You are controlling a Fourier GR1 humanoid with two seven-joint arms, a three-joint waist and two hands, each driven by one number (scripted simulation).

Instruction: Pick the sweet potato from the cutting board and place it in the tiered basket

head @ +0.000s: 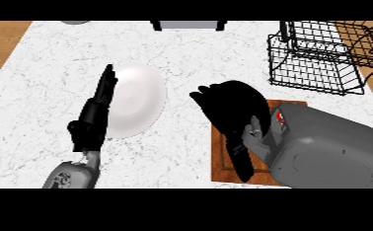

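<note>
Counter: white marble-patterned counter (51, 77) fills most of the frame; brown wood strip shows along its upper-left edge.
Cutting board: brown wooden cutting board (221, 162), lower centre-right, mostly covered by the right hand and forearm; its left and lower edges show.
Sweet potato: not visible; the right hand hides the board's top, so I cannot tell where it lies.
Right hand: black right hand (233, 107) hangs over the board's upper end, fingers pointing to the upper left; whether it has hold of anything cannot be told.
Right forearm: grey right forearm (320, 148) enters from the lower right edge.
Left hand: black left hand (98, 109), left of centre, fingers straight and pointing to the top of the frame, holding nothing, resting just beside the plate's left rim.
Plate: white round plate (142, 99), centre-left, apart from the board.
Basket: black wire tiered basket (315, 57), upper right, near the counter's right edge, apart from the board's upper end.
Open room: bare counter between plate and basket, and above the right hand.
Far edge: a grey box with dark legs (188, 24) at top centre.
</note>
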